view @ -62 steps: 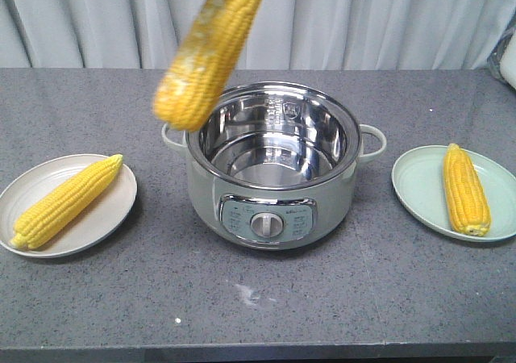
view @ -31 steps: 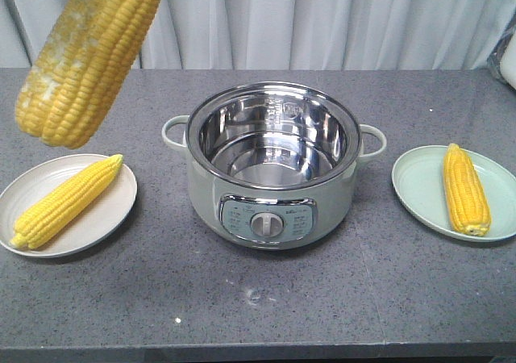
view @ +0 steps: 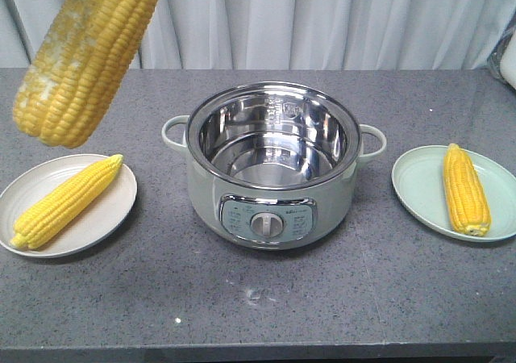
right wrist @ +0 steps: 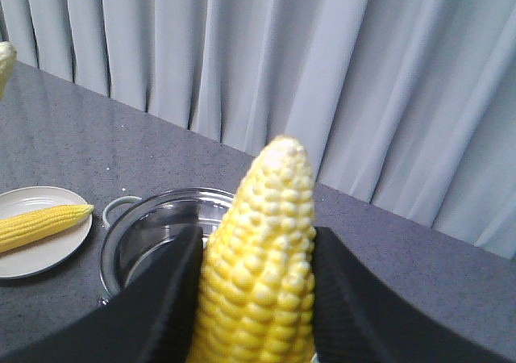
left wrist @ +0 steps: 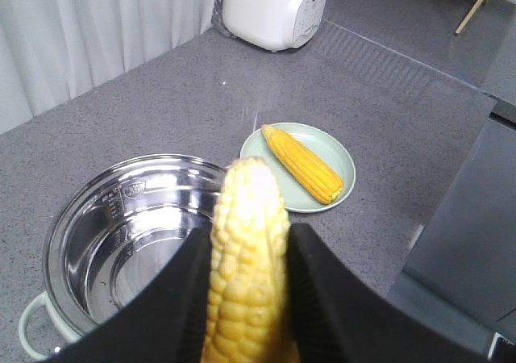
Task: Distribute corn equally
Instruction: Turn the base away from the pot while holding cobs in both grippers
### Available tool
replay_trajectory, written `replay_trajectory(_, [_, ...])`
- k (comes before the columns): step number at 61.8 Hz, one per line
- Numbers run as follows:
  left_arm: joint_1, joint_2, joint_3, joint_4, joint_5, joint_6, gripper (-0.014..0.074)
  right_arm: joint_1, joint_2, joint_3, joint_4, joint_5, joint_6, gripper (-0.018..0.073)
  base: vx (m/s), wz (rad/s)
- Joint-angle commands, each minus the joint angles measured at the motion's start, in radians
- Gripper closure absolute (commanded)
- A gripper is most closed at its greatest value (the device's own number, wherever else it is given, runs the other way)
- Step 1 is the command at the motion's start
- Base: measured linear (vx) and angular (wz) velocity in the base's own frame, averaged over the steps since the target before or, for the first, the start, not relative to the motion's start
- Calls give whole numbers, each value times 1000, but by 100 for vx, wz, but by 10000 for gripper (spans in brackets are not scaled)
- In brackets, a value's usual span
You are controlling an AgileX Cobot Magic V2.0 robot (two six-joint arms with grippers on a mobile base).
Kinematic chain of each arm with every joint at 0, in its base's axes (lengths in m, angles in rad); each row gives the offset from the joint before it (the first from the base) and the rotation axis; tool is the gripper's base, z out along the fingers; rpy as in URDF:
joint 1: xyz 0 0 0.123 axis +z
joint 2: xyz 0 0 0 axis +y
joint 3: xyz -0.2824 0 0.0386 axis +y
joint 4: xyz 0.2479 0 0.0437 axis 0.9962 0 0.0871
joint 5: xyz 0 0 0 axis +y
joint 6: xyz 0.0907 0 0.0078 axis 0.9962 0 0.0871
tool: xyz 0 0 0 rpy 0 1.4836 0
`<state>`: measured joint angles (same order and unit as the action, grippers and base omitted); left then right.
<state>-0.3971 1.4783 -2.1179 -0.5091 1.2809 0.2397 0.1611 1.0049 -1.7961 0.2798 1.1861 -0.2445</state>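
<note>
My left gripper (left wrist: 251, 238) is shut on a yellow corn cob (left wrist: 248, 282). In the front view that cob (view: 85, 56) hangs tilted at the upper left, above the beige plate (view: 109, 218), and the gripper itself is cut off at the top. A second cob (view: 66, 202) lies on that plate. A third cob (view: 465, 189) lies on the green plate (view: 419, 189). My right gripper (right wrist: 258, 238) is shut on a fourth cob (right wrist: 262, 274), held upright near the pot (right wrist: 153, 234); it is out of the front view.
A steel-lined electric pot (view: 201, 194) with side handles stands mid-table between the plates, and its inside looks empty. A white rice cooker (left wrist: 274, 8) sits at the far right by the curtain. The table's front edge runs along the bottom of the front view.
The left gripper's cob has swung from over the pot's left rim to the left, above the beige plate. It has barely moved in the last half second.
</note>
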Motion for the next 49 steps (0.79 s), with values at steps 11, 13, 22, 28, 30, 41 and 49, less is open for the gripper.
replay_trajectory(11, [-5, -30, -26, -29, -30, -11, 604, -1, 4, -24, 7, -85, -1, 561, 0, 0])
replay_trajectory(13, [-5, -30, -26, -29, -30, -11, 604, -1, 4, -24, 7, -85, -1, 561, 0, 0])
replay_trajectory(22, [-5, -30, -26, -29, -30, -11, 604, -1, 4, -24, 7, -85, -1, 561, 0, 0])
replay_trajectory(28, [-5, -30, -26, -29, -30, -11, 604, -1, 4, -24, 7, -85, -1, 561, 0, -1])
replay_trajectory(30, [-5, -30, -26, -29, -30, -11, 604, -1, 4, -24, 7, -85, -1, 561, -1, -3])
replay_trajectory(41, [-5, -30, -26, -29, -30, -11, 604, -1, 5, -24, 7, -85, -1, 561, -2, -6])
replay_trajectory(49, [-5, -30, -26, -29, -30, -11, 604, -1, 5, -24, 7, -85, -1, 561, -3, -13])
